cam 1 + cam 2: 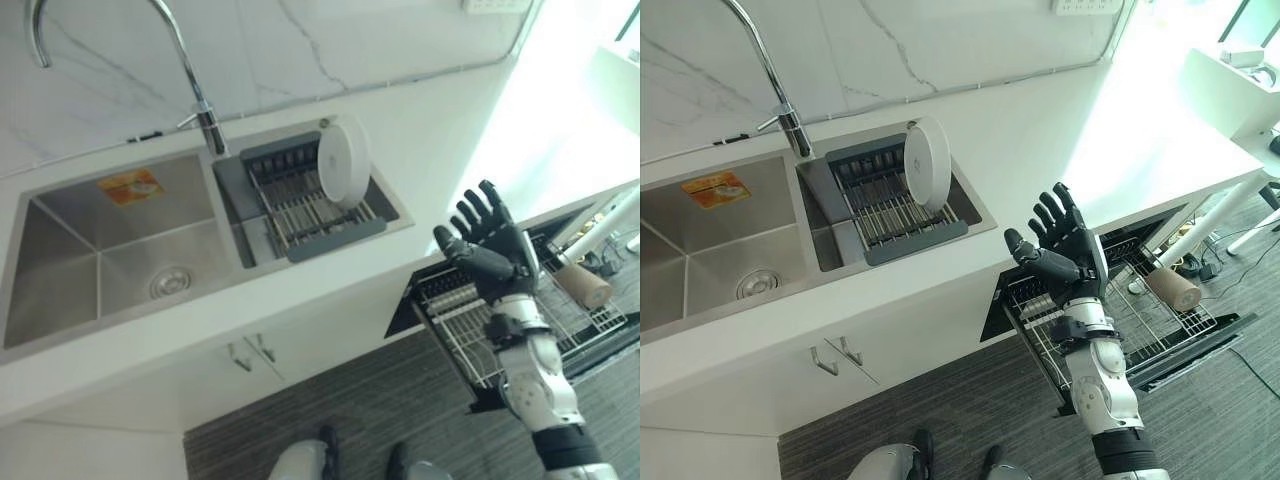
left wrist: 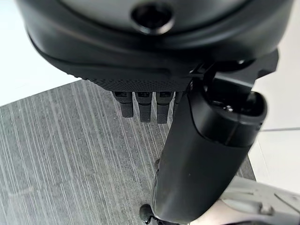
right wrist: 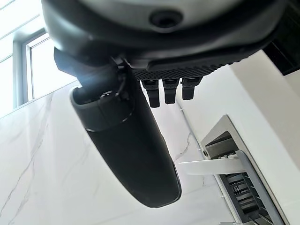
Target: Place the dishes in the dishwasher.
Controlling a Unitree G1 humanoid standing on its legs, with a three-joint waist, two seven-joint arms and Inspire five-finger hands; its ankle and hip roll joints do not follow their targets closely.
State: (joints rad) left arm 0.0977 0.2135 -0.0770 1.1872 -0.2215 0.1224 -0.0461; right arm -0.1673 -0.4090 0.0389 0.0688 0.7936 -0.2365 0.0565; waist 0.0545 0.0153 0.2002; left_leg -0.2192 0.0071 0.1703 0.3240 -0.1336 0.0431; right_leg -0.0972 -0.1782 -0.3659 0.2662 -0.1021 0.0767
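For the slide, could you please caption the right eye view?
Open right hand raised above the dishwasher rack; white plate upright in the sink rack.

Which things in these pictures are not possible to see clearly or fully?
- Dishwasher rack: in the eye views the right robot hand and its arm cover its middle, so what lies there is hidden.
- Sink: its left part is cut by the right eye view's edge.
- White plate: edge-on in the right wrist view; its face is unseen there.
- Left robot hand: its fingers are partly hidden behind its own bulk.
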